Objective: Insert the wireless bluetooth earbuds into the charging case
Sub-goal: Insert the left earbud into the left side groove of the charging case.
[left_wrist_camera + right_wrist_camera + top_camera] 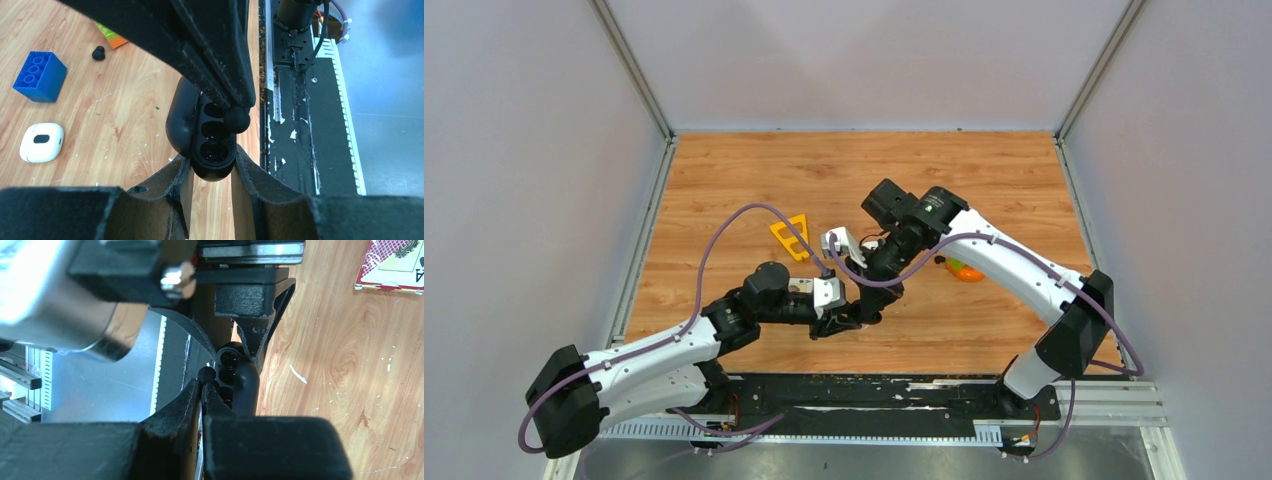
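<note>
I was at the insertion step. My left gripper (212, 167) was clamped on the open black oval plastic charging case (210, 145). My right gripper (204, 385), pressed together, pinched a small black rounded earbud (236, 119) at the case's rim. Next called for a fine descent into a recess, then release. The table (125, 100) edge and black rail (295, 125) sat just beside the left gripper. Bare wood lay on its other side, where what looked like a second black earbud (98, 52) lay well apart.
</note>
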`<state>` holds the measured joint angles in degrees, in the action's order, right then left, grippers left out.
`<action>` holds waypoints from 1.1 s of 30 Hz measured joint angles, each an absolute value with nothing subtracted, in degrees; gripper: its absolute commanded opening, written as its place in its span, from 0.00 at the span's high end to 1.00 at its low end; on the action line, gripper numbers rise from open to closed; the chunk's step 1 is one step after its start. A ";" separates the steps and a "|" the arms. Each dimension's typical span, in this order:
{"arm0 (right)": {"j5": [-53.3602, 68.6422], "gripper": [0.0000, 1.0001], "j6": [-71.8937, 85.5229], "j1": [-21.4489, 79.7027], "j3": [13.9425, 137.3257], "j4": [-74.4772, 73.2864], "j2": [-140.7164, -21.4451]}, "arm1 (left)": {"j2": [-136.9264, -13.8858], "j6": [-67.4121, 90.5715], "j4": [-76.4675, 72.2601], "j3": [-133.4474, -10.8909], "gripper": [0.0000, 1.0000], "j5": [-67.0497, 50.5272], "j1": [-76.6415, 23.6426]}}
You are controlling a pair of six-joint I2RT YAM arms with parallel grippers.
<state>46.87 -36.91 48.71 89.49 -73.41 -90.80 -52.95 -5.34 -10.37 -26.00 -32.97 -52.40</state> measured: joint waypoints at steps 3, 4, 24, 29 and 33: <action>45.74 0.98 -36.64 49.06 89.54 -72.93 -91.20 | -52.93 -5.65 -10.02 -26.00 1.00 -32.95 -52.45; 45.45 0.98 -36.51 49.08 89.54 -72.79 -91.31 | -52.93 -5.78 -9.87 -26.00 1.00 -32.93 -52.49; 42.41 0.98 -36.03 50.96 90.67 -71.66 -93.73 | -53.23 -6.48 -8.32 -26.22 1.00 -32.49 -53.17; 41.98 0.98 -35.70 51.37 91.68 -72.03 -94.35 | -53.56 -6.90 -8.21 -26.63 1.00 -32.49 -53.17; 40.77 0.98 -35.75 51.96 91.72 -72.60 -94.85 | -53.56 -7.22 -8.27 -26.65 1.00 -32.56 -53.21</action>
<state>40.77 -35.75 51.96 91.72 -72.60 -94.85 -53.56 -7.22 -8.27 -26.65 -32.56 -53.21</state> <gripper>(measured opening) 0.043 0.363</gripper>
